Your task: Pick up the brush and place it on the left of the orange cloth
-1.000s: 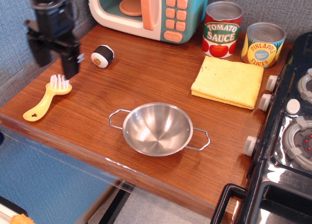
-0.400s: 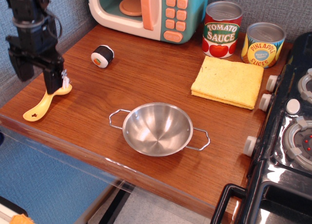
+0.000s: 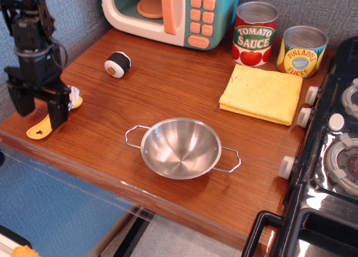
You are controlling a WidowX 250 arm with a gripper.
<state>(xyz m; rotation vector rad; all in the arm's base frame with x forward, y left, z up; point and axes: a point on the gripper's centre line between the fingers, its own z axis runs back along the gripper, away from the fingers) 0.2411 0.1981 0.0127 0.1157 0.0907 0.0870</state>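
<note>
The yellow brush [image 3: 38,130] lies on the wooden counter at the far left, handle end with the dark star toward the front edge. Its bristle head [image 3: 74,96] peeks out behind my gripper. My black gripper [image 3: 40,112] is open and low over the brush, one finger on each side of the handle's middle, which it hides. The orange cloth [image 3: 261,93] lies folded at the right, in front of the two cans, far from the gripper.
A steel bowl [image 3: 180,148] with wire handles sits mid-counter. A sushi roll toy [image 3: 117,64] lies near the toy microwave [image 3: 170,13]. A tomato sauce can [image 3: 254,33] and a pineapple can [image 3: 302,51] stand at the back. A toy stove [image 3: 335,150] borders the right.
My gripper has moved left, toward the front edge and down, from beside the bristle head to straddling the brush handle. The brush has not moved.
</note>
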